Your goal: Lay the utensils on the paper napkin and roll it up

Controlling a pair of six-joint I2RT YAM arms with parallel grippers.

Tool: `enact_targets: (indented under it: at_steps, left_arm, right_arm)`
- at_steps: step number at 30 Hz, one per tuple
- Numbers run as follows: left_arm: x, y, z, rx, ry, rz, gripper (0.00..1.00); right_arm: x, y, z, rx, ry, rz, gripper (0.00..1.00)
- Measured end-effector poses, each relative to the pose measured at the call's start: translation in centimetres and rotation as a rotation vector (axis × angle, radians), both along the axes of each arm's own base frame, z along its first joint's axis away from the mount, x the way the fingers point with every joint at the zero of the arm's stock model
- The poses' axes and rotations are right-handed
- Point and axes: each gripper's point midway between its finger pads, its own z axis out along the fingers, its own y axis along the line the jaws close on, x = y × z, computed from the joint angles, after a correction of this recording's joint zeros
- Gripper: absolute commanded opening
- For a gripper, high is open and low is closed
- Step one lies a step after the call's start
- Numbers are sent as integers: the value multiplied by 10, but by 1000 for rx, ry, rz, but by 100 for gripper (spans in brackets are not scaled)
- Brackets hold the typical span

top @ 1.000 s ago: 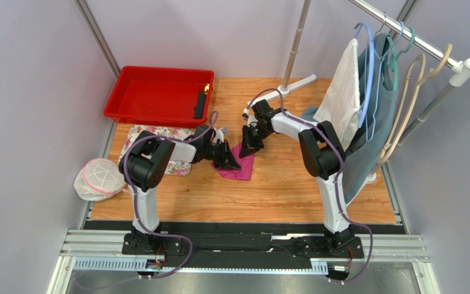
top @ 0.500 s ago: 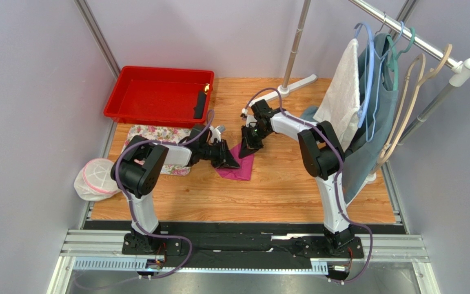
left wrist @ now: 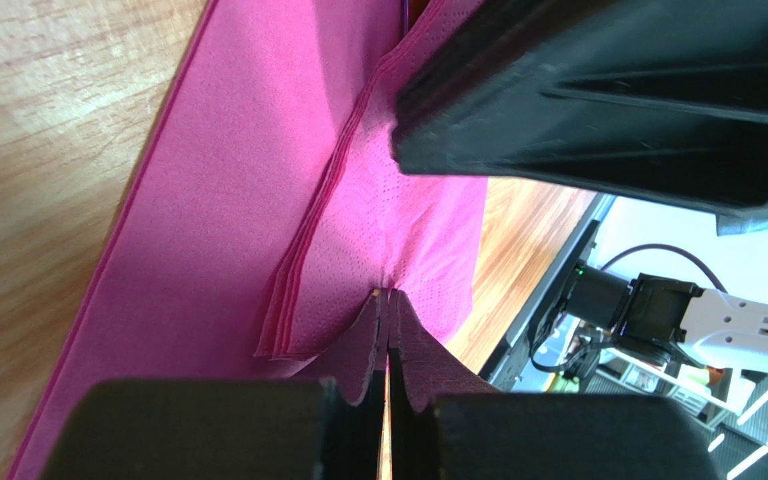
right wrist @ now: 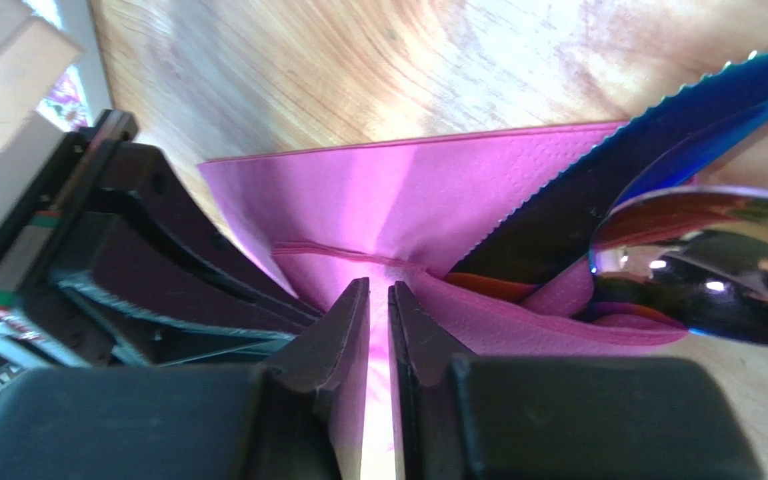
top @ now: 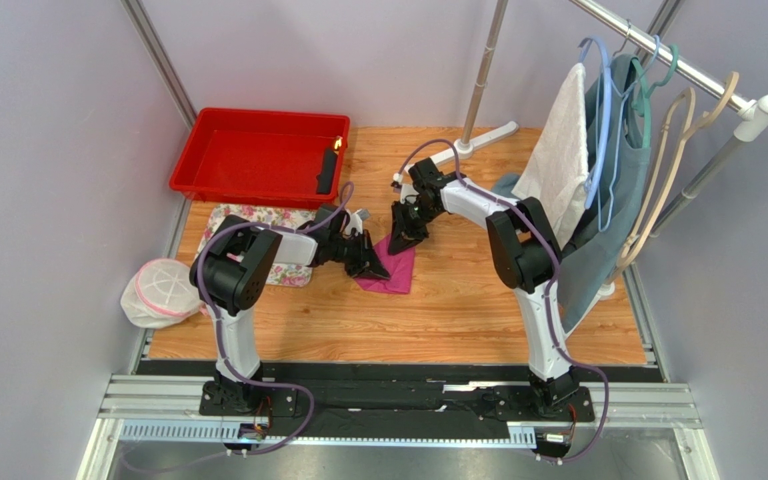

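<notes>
Table [top: 478, 300]: napkin [top: 398, 278] lies mid-table, partly folded over.
Left gripper [left wrist: 388, 298]: closed, tips touching the napkin's near-left fold; cannot tell if a layer is pinched.
Right gripper [right wrist: 378, 288]: jaws a slit apart over the far fold.
Utensils [right wrist: 598, 200]: blue-purple, ends tucked in the napkin, just beside right gripper.

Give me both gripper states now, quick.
Left gripper: closed, tips on the thin magenta paper napkin; a pinch cannot be told.
Right gripper: barely open, narrow gap, tips at the napkin's fold, nothing visibly held.
</notes>
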Motion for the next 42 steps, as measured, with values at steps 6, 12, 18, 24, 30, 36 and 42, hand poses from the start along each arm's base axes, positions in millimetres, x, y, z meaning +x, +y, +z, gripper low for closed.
enact_targets:
  at_steps: [6, 12, 18, 24, 30, 36, 42]
  left_arm:
    - [0, 0, 0, 1, 1, 0, 0]
    - [0, 0, 0, 1, 2, 1, 0]
    - [0, 0, 0, 1, 3, 2, 0]
    - [0, -1, 1, -11, -4, -2, 5]
    - [0, -3, 7, -30, -26, -11, 10]
    - [-6, -13, 24, -65, -63, -47, 10]
    - [-12, -15, 21, -58, -50, -62, 1]
  right_arm:
    - [0, 2, 24, 25, -13, -20, 10]
    - [-6, 3, 31, 18, -22, -20, 6]
    - [-22, 3, 8, -32, 30, -4, 4]
    - [-28, 1, -10, -55, 64, 3, 2]
    - [-28, 2, -10, -47, 70, 9, 2]
    - [-28, 2, -10, -43, 72, 11, 1]
    - [-27, 2, -10, -46, 77, 13, 1]
